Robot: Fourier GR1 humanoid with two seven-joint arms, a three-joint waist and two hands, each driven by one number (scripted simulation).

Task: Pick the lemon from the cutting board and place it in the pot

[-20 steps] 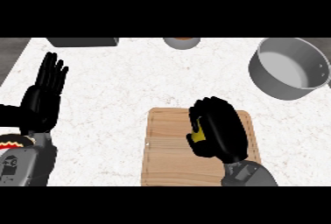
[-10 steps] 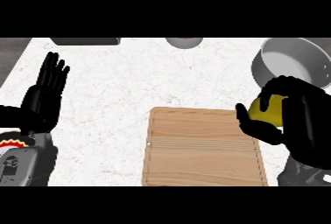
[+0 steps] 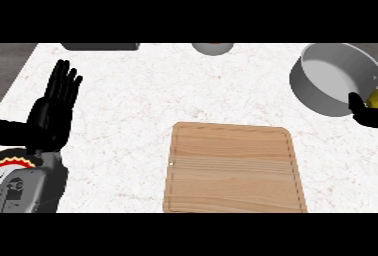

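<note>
The right hand (image 3: pixel 363 111) and the lemon (image 3: pixel 373 99) just above its fingers (image 3: pixel 356 102) are cut off, as is the pot (image 3: pixel 325 75).

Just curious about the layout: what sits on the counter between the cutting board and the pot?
Nothing: the head view shows only bare white counter between the cutting board and the pot.

Bare counter (image 3: pixel 184 95) between cutting board (image 3: pixel 233 167) and pot (image 3: pixel 334 77), nothing in between.
</note>
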